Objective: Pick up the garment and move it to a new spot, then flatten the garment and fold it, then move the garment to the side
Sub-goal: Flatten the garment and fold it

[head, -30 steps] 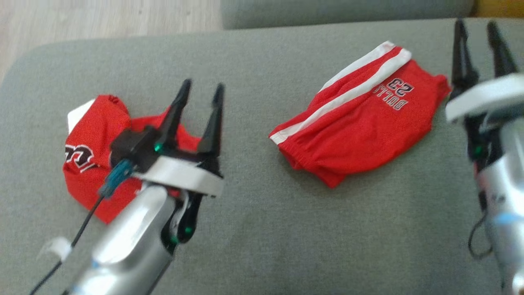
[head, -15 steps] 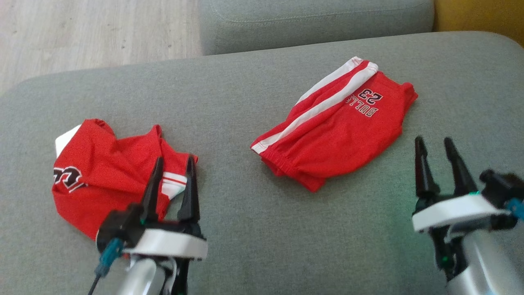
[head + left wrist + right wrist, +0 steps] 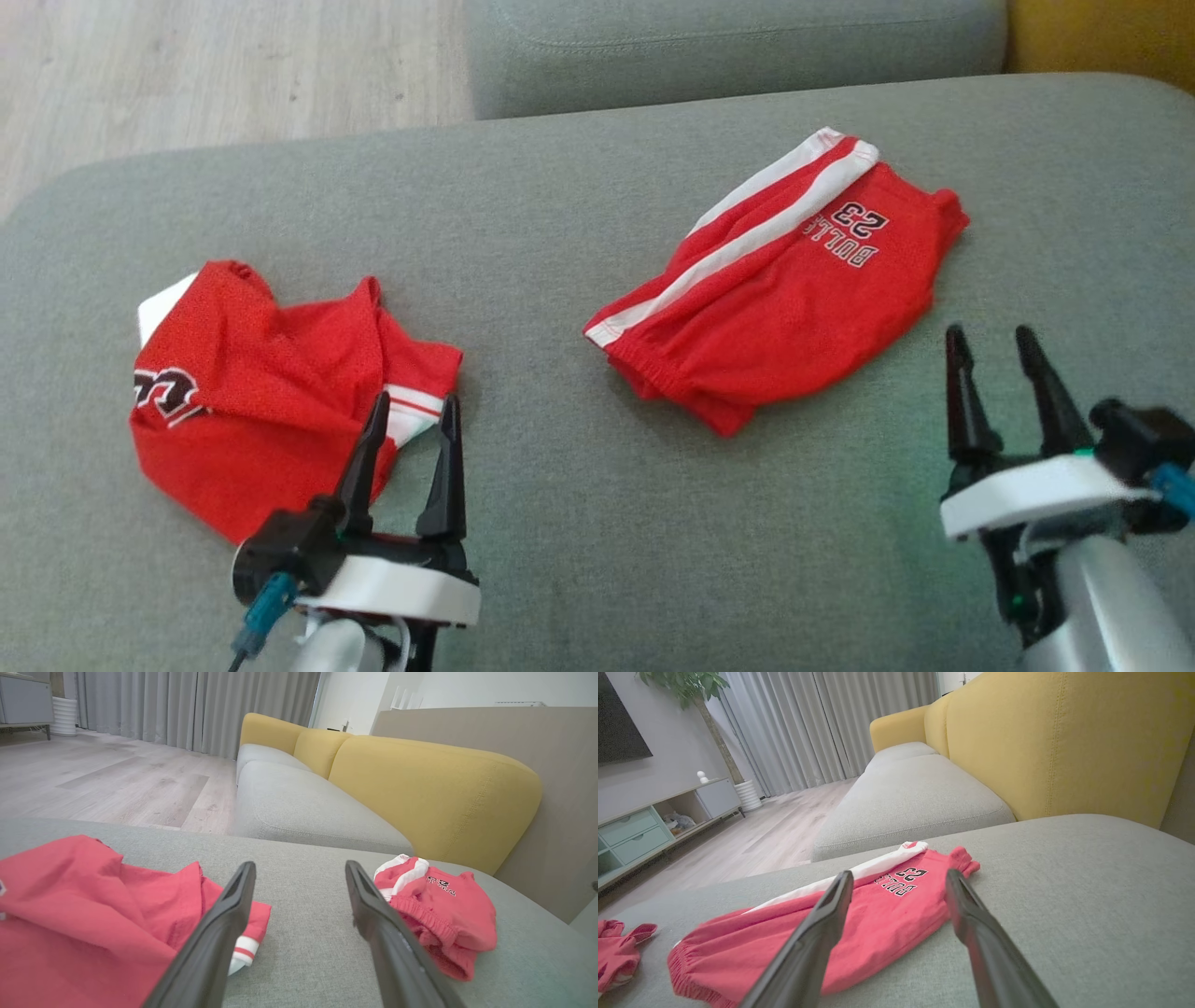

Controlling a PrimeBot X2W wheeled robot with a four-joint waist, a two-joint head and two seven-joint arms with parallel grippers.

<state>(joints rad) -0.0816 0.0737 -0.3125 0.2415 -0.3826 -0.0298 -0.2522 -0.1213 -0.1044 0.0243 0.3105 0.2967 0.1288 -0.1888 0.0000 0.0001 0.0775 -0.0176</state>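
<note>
Two red garments lie on the grey cushion (image 3: 597, 541). A crumpled jersey (image 3: 261, 401) (image 3: 70, 905) with a white-striped edge is at the left. Folded shorts (image 3: 775, 299) (image 3: 878, 910) with white side stripes and "BULLS 23" print are right of centre. My left gripper (image 3: 415, 403) (image 3: 300, 865) is open and empty, its fingertips just over the jersey's near right corner. My right gripper (image 3: 990, 333) (image 3: 900, 874) is open and empty too, near the shorts' right end without touching them. The shorts (image 3: 444, 914) also appear in the left wrist view.
The cushion's rounded edge drops to a wooden floor (image 3: 187, 75) at the far left. Behind it sits another grey seat cushion (image 3: 728, 47), and a yellow backrest (image 3: 1102, 37) rises at the far right. Bare cushion lies between the two garments and in front of them.
Both arms have drawn back toward me: the left gripper came off the jersey, the right one from beside the shorts' far end. The head camera shifted. Both garments lie as before.
</note>
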